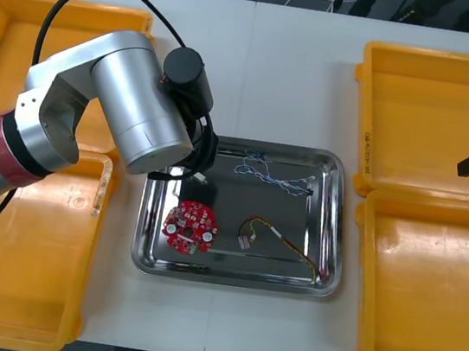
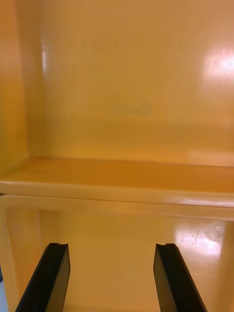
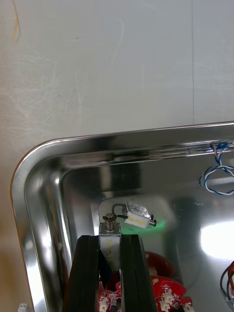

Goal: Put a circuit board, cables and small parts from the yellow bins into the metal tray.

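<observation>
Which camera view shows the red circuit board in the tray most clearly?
The front view: the whole round circuit board lies in the metal tray, near the left arm. The left wrist view shows just part of it behind the left claw, which is shut on a small metal part. The right wrist view faces yellow bins.

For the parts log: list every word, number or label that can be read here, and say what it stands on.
None can be read.
Board: any print is too small to read.
Bin ahead of the open right gripper: a faint moulded mark on its floor, too blurred to read.
Small metal part in the left gripper, over the tray corner: no marking seen.
</observation>
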